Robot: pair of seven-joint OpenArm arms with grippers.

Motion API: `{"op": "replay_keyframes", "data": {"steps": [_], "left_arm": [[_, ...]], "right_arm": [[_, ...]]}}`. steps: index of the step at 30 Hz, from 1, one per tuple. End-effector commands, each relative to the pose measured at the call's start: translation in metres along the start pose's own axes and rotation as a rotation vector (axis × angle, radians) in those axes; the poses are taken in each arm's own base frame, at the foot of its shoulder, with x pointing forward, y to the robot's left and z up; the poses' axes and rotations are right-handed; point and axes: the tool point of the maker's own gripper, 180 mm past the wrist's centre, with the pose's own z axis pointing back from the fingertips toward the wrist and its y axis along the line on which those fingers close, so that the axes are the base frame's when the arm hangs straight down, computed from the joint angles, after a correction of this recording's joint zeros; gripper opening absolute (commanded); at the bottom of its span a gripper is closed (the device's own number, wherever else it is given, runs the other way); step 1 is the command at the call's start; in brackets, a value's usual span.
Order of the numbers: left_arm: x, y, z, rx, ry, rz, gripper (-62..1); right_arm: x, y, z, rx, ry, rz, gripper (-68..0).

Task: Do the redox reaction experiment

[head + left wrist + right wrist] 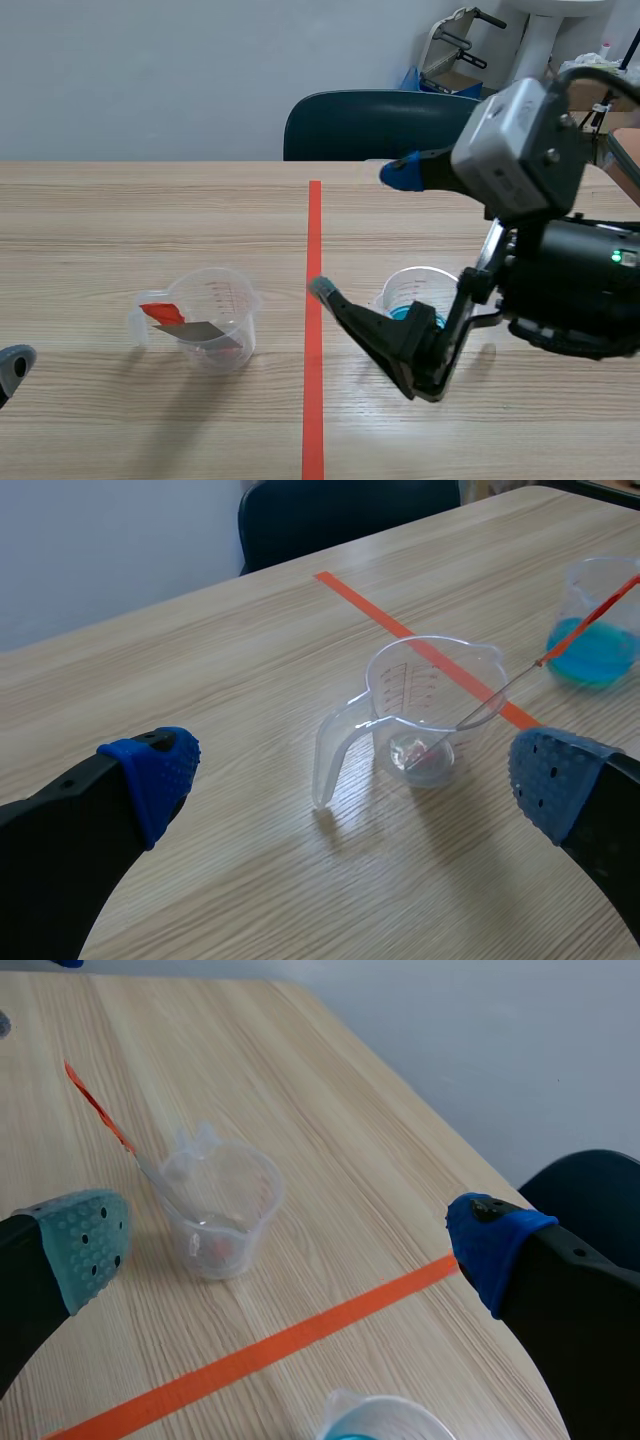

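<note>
Wooden table [150, 220] bears a graduated cup [225, 300] (marks unreadable); left pincer [350, 772] and right pincer [290, 1245] gape wide.

Right arm [570, 290] is covering much of the blue-liquid cup [405, 290] in scene view. Both wrist views are cropping that cup at the frame edge. Bits sitting in the clear measuring cup [205, 320] are reading too small to identify.
</note>
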Motion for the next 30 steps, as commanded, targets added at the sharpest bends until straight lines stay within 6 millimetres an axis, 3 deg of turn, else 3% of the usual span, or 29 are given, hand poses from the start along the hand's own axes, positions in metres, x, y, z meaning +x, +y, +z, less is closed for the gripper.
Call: {"op": "replay_keyframes", "data": {"steps": [1,11,18,25,30], "left_arm": [[0.004,0.0,0.007,-0.003,-0.009,-0.001,1.4],[0.015,0.018,0.044,0.027,0.009,-0.095,1.4],[0.02,0.016,0.063,-0.026,0.04,-0.114,1.4],[0.032,0.014,0.069,-0.099,0.03,-0.136,1.4],[0.041,0.016,0.062,-0.142,0.009,-0.167,1.4]], "right_arm": [[0.006,-0.006,-0.004,0.006,-0.024,0.019,0.4],[0.0,0.021,-0.045,0.174,-0.047,0.028,0.4],[-0.003,0.046,-0.07,0.248,-0.067,0.004,0.4],[-0.006,0.061,-0.093,0.287,-0.073,0.005,0.4],[-0.007,0.066,-0.108,0.298,-0.082,-0.009,0.4]]}}
